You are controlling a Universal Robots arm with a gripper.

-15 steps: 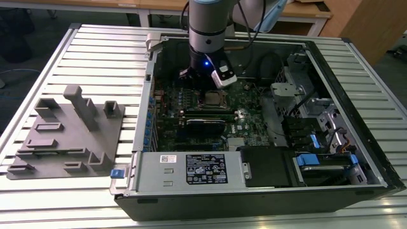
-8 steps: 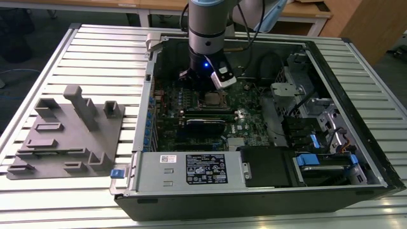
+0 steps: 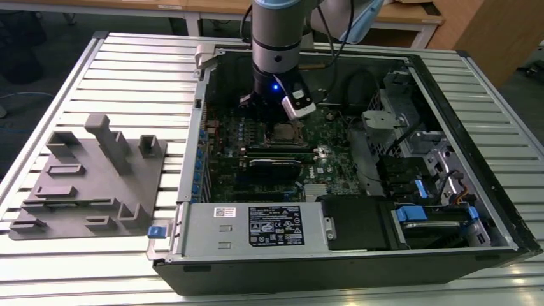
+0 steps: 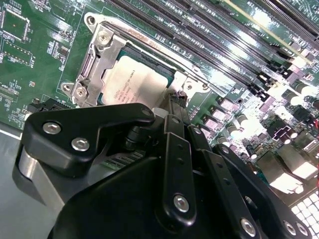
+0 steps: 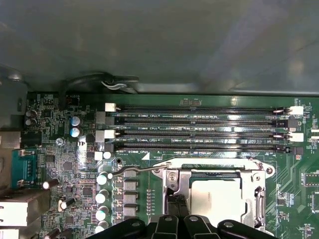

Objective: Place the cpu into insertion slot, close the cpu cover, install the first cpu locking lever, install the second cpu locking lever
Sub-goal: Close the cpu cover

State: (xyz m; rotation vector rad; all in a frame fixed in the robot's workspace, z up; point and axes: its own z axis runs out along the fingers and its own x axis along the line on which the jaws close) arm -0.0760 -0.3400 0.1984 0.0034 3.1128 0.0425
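Exterior view: the arm [image 3: 276, 38] reaches straight down into the open computer case [image 3: 340, 277] on the slatted worktop [image 3: 127, 70]. Second wrist view: the cpu [image 4: 132, 82] sits in its socket [image 4: 90, 21], the cpu cover [image 4: 92, 69] seemingly shut over it. First wrist view: fingers [image 5: 171, 216] pressed together at the socket's edge near a locking lever [image 5: 137, 170]; we judge the first lever step in hand, needing a steady push under its catch.

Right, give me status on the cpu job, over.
Status: gripper low beside cpu; cpu seated, cpu cover down over it; one locking lever juts sideways, latch unclear; no obstruction seen.
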